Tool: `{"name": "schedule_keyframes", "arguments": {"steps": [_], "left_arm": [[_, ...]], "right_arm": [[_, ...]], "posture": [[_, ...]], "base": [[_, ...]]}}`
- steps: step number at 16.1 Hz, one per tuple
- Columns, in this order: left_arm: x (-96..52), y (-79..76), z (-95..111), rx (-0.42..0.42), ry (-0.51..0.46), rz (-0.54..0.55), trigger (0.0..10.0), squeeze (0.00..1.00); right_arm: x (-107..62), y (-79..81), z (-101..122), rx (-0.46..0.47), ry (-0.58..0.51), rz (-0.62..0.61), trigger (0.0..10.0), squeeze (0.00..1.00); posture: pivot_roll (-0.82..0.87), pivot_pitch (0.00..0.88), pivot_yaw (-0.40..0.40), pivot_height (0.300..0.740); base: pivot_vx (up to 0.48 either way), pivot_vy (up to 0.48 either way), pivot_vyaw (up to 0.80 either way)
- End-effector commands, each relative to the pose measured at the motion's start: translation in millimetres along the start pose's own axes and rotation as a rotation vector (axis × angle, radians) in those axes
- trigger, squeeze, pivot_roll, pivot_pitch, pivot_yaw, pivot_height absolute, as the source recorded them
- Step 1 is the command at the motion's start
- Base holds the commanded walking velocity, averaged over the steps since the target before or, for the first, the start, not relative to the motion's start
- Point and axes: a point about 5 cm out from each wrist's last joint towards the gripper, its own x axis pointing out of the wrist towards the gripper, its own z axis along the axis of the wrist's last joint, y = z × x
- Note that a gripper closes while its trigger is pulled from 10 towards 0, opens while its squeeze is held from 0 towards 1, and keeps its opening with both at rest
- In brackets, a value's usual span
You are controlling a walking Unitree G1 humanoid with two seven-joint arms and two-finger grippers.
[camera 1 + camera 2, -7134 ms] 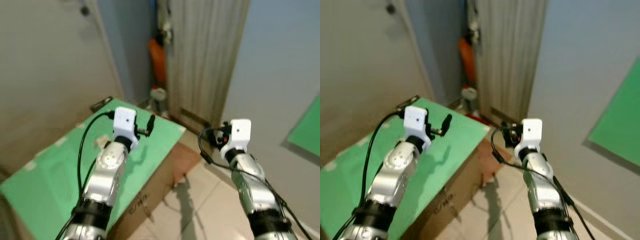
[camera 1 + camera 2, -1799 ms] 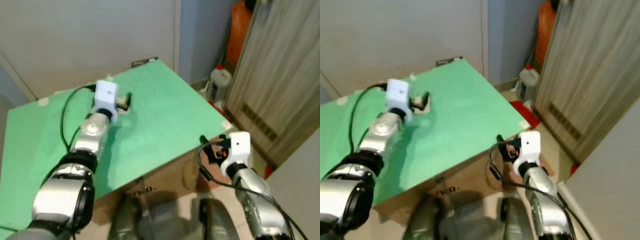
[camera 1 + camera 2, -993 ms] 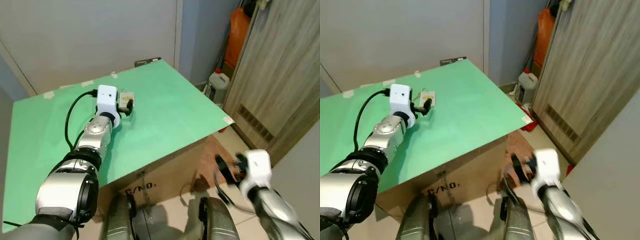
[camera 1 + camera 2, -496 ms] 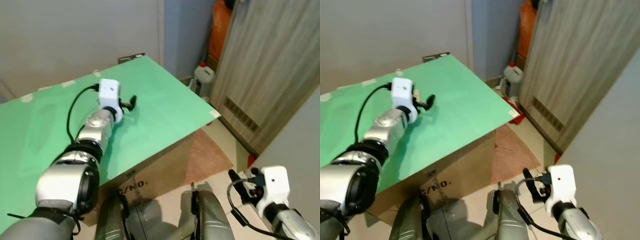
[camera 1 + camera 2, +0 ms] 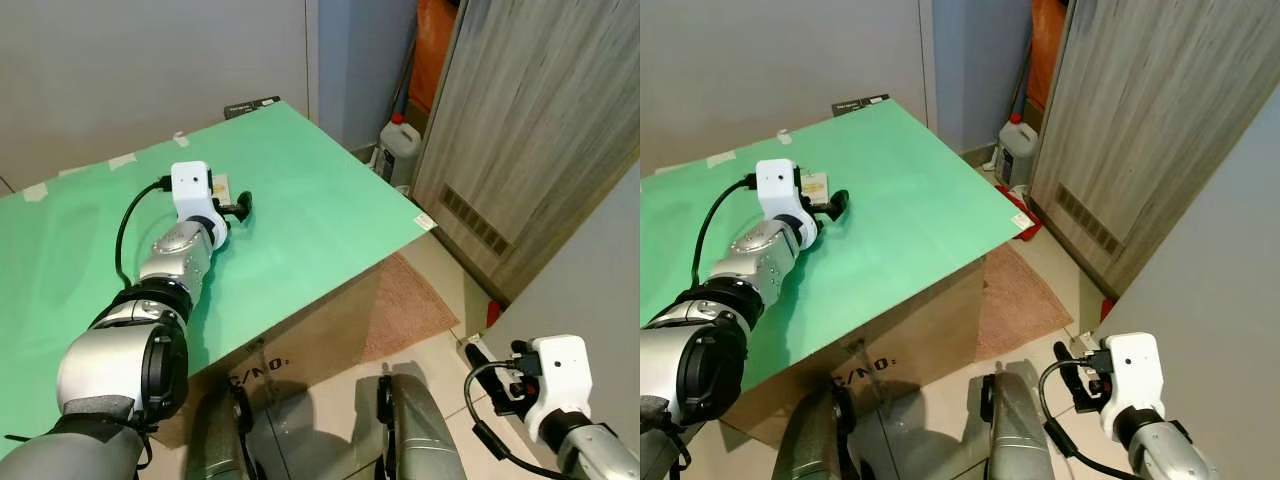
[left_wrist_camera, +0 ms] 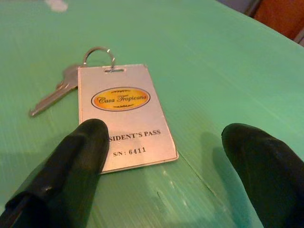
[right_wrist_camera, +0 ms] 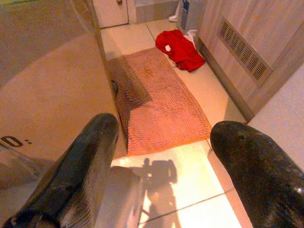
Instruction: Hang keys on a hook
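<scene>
A silver key [image 6: 56, 92] on a ring with a silver "Casa Tropicana" pass tag [image 6: 126, 116] lies flat on the green tabletop [image 5: 320, 210]. In the eye views the tag [image 5: 218, 185] sits just behind my left gripper [image 5: 243, 205]. The left gripper [image 6: 166, 142] is open and low over the table. One finger [image 6: 85, 147] overlaps the tag's near corner, and the other is out over bare green. My right gripper [image 5: 1075, 380] hangs open low at my right side, over the floor.
The green sheet covers a cardboard box [image 5: 320, 330]. An orange mat [image 5: 410, 305] and a red cloth [image 7: 180, 47] lie on the tiled floor beside it. A wooden door [image 5: 540, 130], a plastic jug [image 5: 397, 148] and an orange object [image 5: 432, 50] stand at the far right.
My right arm has dropped from beside the box's edge to low at my right side. The left gripper has come down to just over the key tag.
</scene>
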Motion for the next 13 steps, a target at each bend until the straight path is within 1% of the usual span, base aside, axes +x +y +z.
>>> {"name": "schedule_keyframes", "arguments": {"steps": [1,2,3,4,7,9,10,11,12,13], "left_arm": [[-2.3,7.0,-10,-0.069,0.048,0.020,10.0,0.00],[-2.2,5.6,-12,-0.120,0.059,0.017,10.0,0.00],[-2.1,3.7,-14,-0.148,0.068,0.006,10.0,0.00],[-2.1,1.7,-17,-0.207,0.085,-0.001,10.0,0.00],[-1.8,-0.5,-18,-0.239,0.111,-0.012,10.0,0.00],[-1.0,-7.6,-19,-0.229,0.128,-0.054,10.0,0.00],[-1.0,-8.2,-19,-0.222,0.130,-0.058,10.0,0.00],[-1.2,-12.2,-23,-0.205,0.145,-0.087,10.0,0.00],[-1.6,-17.2,-27,-0.213,0.161,-0.111,10.0,0.00],[-1.9,-20.7,-31,-0.220,0.172,-0.127,10.0,0.00]], "right_arm": [[-4.9,-3.0,2,-0.005,0.008,0.000,10.0,0.00],[-6.6,-4.0,2,-0.006,0.013,-0.003,10.0,0.00],[-7.4,-4.5,2,-0.006,0.014,-0.006,10.0,0.00],[-8.1,-5.0,2,-0.004,0.016,-0.012,10.0,0.00],[-7.3,-4.9,2,0.005,0.020,-0.019,10.0,0.00],[2.3,-0.3,1,0.020,0.017,-0.011,10.0,0.00],[4.4,1.1,1,0.022,0.015,-0.008,10.0,0.00],[11.5,6.1,2,0.029,0.006,0.012,10.0,0.00],[17.5,9.6,3,0.034,0.001,0.027,10.0,0.00],[21.5,12.0,4,0.037,-0.003,0.037,10.0,0.00]], "posture": [[-0.38,0.094,0.019,0.574],[-0.39,0.095,0.020,0.574],[-0.39,0.094,0.023,0.574],[-0.40,0.095,0.028,0.574],[-0.38,0.092,0.037,0.574],[-0.33,0.082,0.044,0.574],[-0.33,0.079,0.044,0.574],[-0.30,0.074,0.045,0.574],[-0.27,0.064,0.040,0.574],[-0.27,0.064,0.040,0.574]], "base": [[0.000,0.000,0.00],[0.000,0.000,0.00],[0.000,0.000,0.00],[0.000,0.000,0.00],[0.000,0.000,0.00],[0.000,0.000,0.00],[0.000,0.000,0.00],[0.000,0.000,0.00],[0.000,0.000,0.00],[0.000,0.000,0.00]]}}
